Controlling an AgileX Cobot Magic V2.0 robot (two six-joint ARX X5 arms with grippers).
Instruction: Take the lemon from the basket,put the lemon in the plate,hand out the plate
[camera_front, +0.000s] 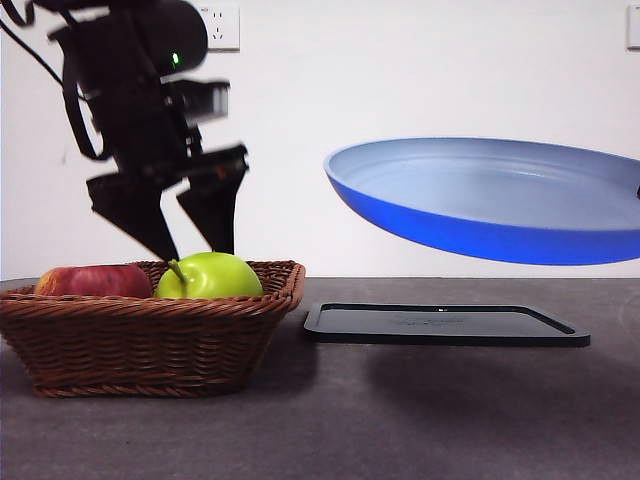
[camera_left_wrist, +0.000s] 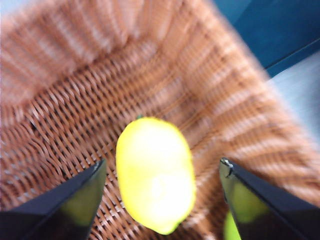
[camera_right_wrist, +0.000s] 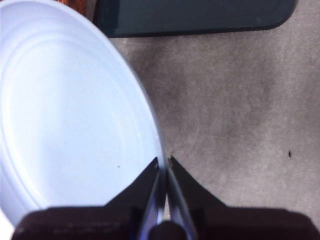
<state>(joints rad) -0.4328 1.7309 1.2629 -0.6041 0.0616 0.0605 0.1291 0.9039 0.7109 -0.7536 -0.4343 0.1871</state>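
Two grippers busy: left gripper (camera_left_wrist: 162, 170) fingers spread wide over lemon (camera_left_wrist: 155, 175) inside basket (camera_front: 150, 325); right gripper (camera_right_wrist: 164, 165) fingers clamped on raised blue plate (camera_front: 480, 195) rim.

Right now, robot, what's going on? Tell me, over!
Left pincer open over the basket, jaws either side of the lemon. Right pincer shut on the plate rim, plate in the air above the black tray. Green apple beside the left pincer.

Left gripper (camera_left_wrist: 162, 200) spread wide, lemon (camera_left_wrist: 155, 175) between, inside basket (camera_left_wrist: 75, 95).
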